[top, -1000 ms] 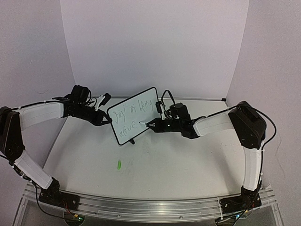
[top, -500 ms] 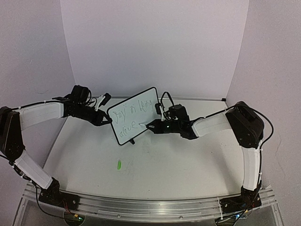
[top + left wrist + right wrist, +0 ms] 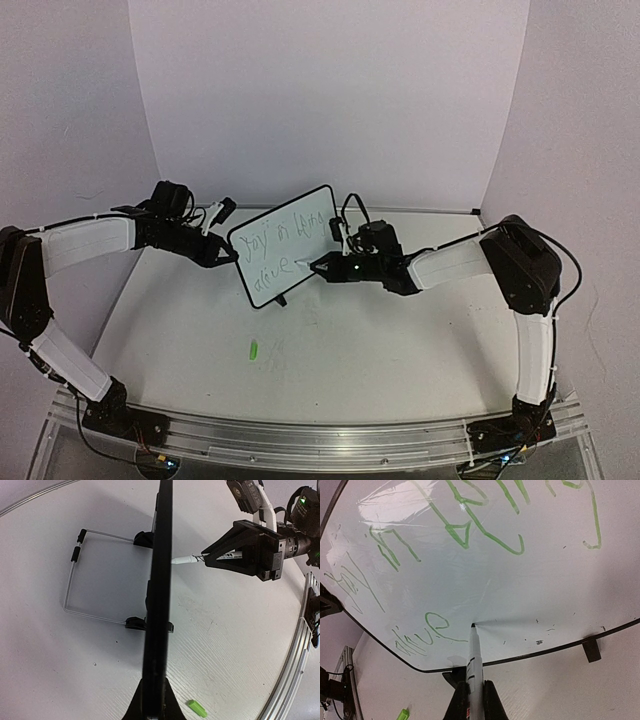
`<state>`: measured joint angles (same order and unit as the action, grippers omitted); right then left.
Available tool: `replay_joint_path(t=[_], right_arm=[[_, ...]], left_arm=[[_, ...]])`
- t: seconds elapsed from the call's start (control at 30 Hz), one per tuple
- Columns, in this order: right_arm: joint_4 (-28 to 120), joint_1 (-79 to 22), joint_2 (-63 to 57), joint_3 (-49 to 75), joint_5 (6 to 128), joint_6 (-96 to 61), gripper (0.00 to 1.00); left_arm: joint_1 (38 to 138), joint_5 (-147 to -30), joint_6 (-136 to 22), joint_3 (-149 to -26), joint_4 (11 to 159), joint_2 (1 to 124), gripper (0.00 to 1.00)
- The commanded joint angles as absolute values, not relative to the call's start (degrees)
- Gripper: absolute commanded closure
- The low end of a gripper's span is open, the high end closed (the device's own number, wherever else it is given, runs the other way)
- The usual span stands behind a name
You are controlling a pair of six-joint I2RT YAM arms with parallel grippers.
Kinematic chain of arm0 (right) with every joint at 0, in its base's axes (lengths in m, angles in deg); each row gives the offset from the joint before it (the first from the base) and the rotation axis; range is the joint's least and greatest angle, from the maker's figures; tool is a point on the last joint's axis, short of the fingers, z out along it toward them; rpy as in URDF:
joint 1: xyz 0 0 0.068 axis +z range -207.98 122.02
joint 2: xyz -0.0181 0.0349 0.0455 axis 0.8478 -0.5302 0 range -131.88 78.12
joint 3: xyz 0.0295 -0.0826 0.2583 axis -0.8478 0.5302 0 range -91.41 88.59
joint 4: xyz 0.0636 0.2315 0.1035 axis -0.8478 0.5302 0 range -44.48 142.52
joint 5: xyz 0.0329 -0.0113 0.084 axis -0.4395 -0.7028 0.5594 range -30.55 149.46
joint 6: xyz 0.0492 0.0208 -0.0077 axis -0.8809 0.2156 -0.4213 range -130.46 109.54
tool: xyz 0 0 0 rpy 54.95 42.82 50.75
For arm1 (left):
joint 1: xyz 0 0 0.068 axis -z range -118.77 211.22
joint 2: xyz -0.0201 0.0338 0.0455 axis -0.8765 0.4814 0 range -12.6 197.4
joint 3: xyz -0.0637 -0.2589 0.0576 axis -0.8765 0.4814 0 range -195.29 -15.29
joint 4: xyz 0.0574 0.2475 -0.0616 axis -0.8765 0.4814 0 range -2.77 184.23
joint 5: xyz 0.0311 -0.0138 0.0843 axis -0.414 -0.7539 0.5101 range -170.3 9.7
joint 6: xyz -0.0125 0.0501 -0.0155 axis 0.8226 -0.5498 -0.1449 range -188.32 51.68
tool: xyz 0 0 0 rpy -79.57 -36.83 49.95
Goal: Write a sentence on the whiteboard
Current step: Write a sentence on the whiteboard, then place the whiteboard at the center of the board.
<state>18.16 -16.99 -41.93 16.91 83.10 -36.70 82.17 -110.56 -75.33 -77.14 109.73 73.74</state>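
Lilac walls close round a white counter [image 3: 400, 340], and toward its far side the board [image 3: 290, 245] stands tilted between the two hands. Left hand [image 3: 224, 254] is pressed together on the board's edge; in its wrist view the black frame runs straight out ahead of its fingers, with the white face turned to that hand's right. Right hand [image 3: 326, 266] pinches a pen [image 3: 474, 655] that sticks out straight ahead of it. The tip touches the white face just past the end of the lower line of the sentence [image 3: 457, 527], close above the bottom frame. Two green lines are already there, so the writing looks well along. Behind the board, on the side away from the right hand, a wire stand [image 3: 72, 580] lies on the counter, and the feet [image 3: 135, 624] seem to rest there too. A green cap [image 3: 254, 350] lies well back from both hands, toward the arm bases

The likeliest trouble is the board giving way. It is clamped at one edge only, and the pen pushes near the middle, so a firm stroke could swing it about the left hand and leave the line faint or broken. Little room remains below the tip, so a downstroke could run onto the frame. Too hard a push might also slide the pen back in the right hand's pinch, and a low wrist could smear the fresh ink
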Motion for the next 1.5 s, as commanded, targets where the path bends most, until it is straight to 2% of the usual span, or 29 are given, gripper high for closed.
replay_joint_path(t=[0.0,0.63,0.97,1.1,1.33,1.47], right_arm=[[16.7,-17.1,-43.4,14.6,82.9,-37.0,1.0],[16.8,-17.1,-42.7,15.1,82.7,-37.0,1.0],[16.8,-17.1,-29.8,24.3,82.3,-35.8,1.0],[18.3,-17.1,-23.7,28.3,80.7,-34.7,1.0],[20.6,-17.2,-16.6,33.2,78.4,-33.3,1.0],[22.8,-17.1,-14.0,34.2,77.7,-32.2,1.0]], left_arm=[[82.1,-110.1,-75.9,-79.3,109.9,74.1,1.0],[82.1,-110.2,-75.8,-79.3,109.9,74.1,1.0],[82.2,-109.6,-75.2,-79.3,109.9,73.4,1.0],[82.2,-108.8,-74.8,-79.1,109.8,73.0,0.92],[82.1,-106.4,-74.1,-78.2,109.7,71.2,0.62],[82.1,-105.0,-73.0,-76.7,109.1,68.9,0.52]])
